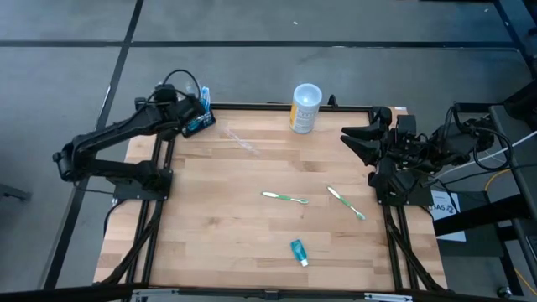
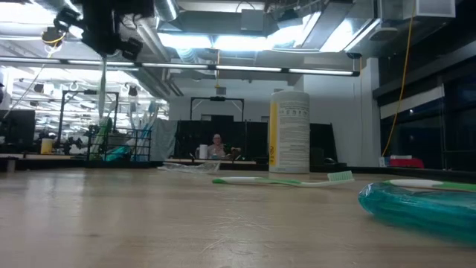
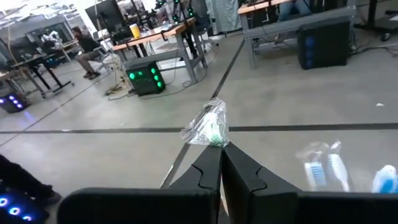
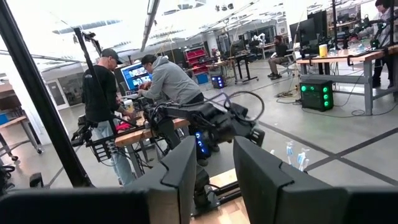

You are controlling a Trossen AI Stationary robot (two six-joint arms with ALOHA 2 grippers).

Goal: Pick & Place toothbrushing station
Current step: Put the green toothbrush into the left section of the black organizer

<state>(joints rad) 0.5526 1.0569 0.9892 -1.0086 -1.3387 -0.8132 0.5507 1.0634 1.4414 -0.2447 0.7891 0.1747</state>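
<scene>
The black holder block [image 1: 198, 126] stands at the table's far left corner with blue-and-white toothbrushes [image 1: 204, 94] upright in it; their heads also show in the left wrist view [image 3: 323, 167]. My left gripper [image 1: 201, 111] [image 3: 219, 149] is just above the block, shut on a clear-wrapped green toothbrush [image 3: 208, 127]. My right gripper [image 1: 357, 139] [image 4: 214, 158] is open and empty at the table's right edge. A white-and-yellow canister [image 1: 305, 107] [image 2: 290, 130] stands upright at the far edge. My left gripper pinches the clear-wrapped toothbrush near its upper end [image 3: 212, 138] between its two fingertips. The crinkled wrapper end sticks out past the fingertips. In the low view the rest [image 2: 103, 93] hangs straight down below the gripper, clear of the table.
A clear wrapper [image 1: 240, 141] lies near the block. Two green toothbrushes [image 1: 285, 198] [image 1: 346, 202] lie mid-table, and a teal toothpaste tube [image 1: 299, 252] [image 2: 420, 205] lies near the front. Black frame rails [image 1: 159, 180] run along both table sides. People work at benches in the room beyond.
</scene>
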